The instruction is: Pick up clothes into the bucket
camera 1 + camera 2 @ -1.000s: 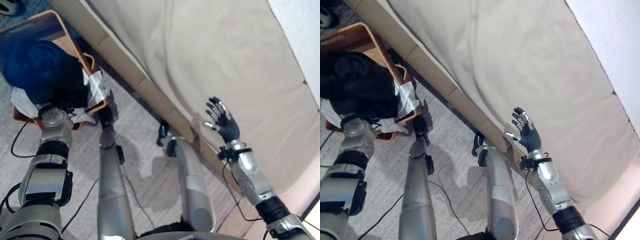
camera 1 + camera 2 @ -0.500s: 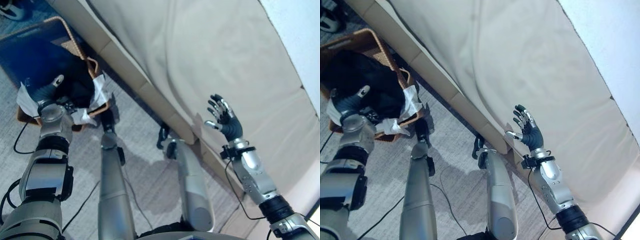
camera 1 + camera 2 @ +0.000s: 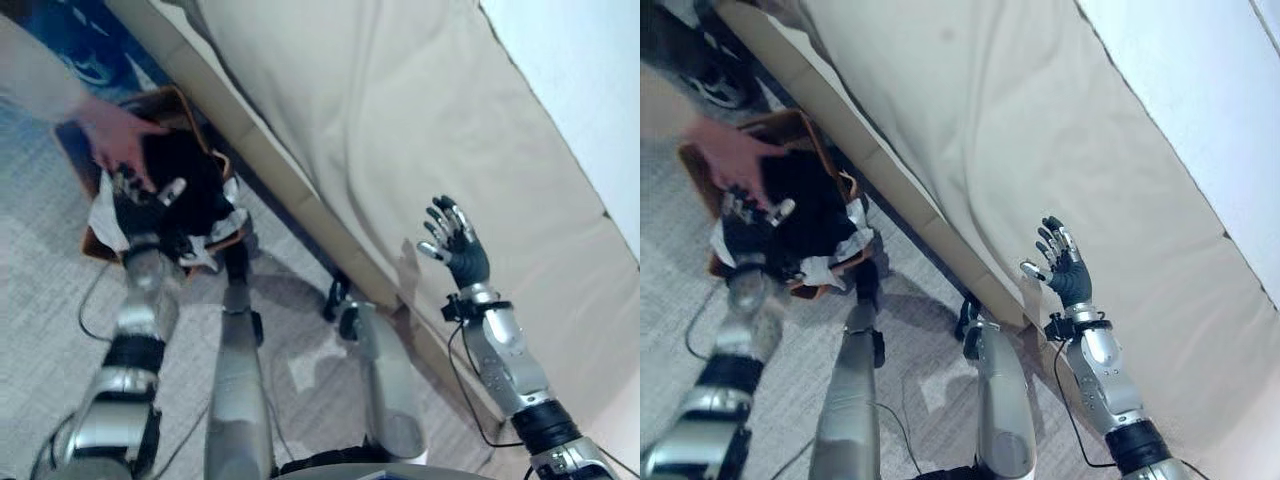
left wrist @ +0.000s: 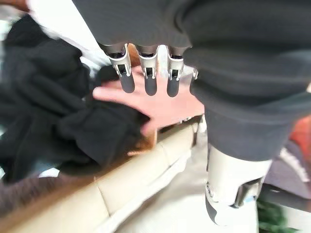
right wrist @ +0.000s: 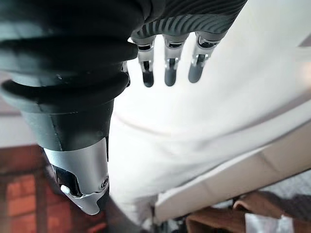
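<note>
At far left I see a person's hand (image 3: 118,140) reaching down onto the dark clothes (image 3: 185,185) piled in the brown woven basket (image 3: 90,243), which stands on the grey carpet (image 3: 40,330) against the base of the bed (image 3: 330,150). White cloth (image 3: 103,213) shows under and around the dark pile, spilling over the basket's near rim. My left hand (image 3: 150,195) is at the basket, just below the person's hand and against the near side of the dark clothes. In the left wrist view its fingers (image 4: 148,77) run straight and relaxed, holding nothing, with the person's hand just past their tips and the dark garment bunched beside it.

Moving right, the bed's beige cover slopes across the middle, with the pale frame edge beneath it.

At right, my right hand (image 3: 456,245) is raised over the bed cover, fingers spread and empty, touching nothing. The right wrist view confirms straight fingers (image 5: 167,68) above the pale cover.
</note>
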